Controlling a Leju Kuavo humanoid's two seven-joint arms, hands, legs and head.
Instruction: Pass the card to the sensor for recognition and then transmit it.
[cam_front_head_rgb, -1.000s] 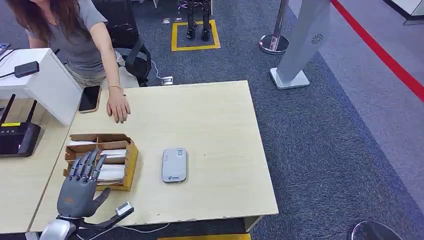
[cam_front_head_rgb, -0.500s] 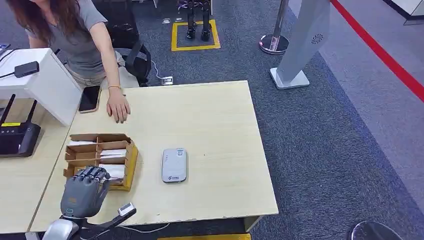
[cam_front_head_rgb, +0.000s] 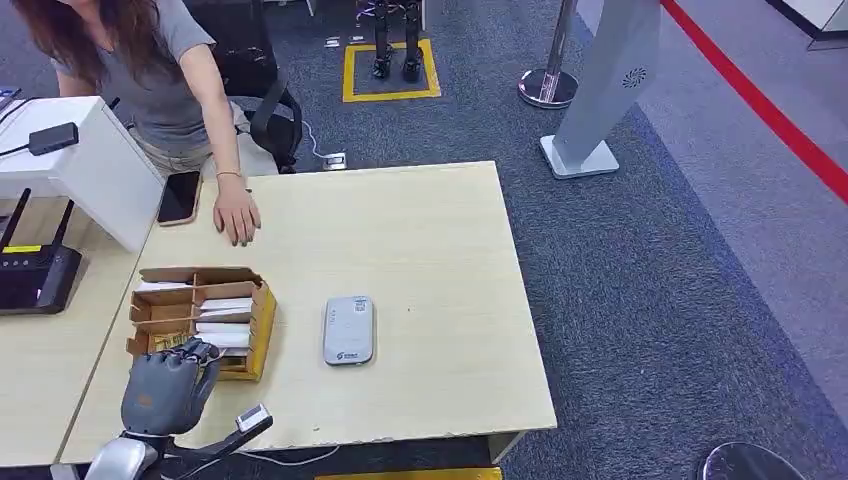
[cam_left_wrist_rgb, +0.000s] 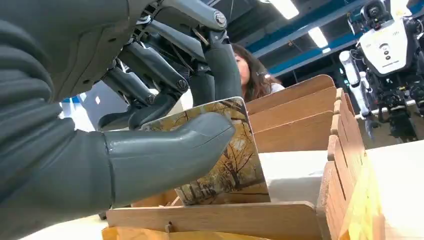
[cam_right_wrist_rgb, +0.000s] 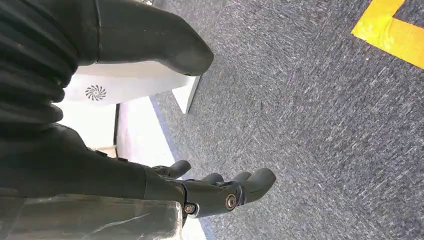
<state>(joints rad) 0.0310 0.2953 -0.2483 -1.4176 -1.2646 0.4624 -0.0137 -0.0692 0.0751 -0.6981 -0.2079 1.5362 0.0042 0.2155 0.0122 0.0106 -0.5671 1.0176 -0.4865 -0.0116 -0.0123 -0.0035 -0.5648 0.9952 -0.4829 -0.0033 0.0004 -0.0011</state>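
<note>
Where the pale wood-grain counter meets its near-left corner, the matte grey left hand pinches one glossy card, printed with autumn trees, between thumb and fingers inside the brown cardboard box. Its lower edge is hidden behind the box wall. White cards fill some of the partitions, too stacked to count. One flat, rounded grey sensor lies just beside the box. Over carpet, the right hand hangs empty, fingers apart.
</note>
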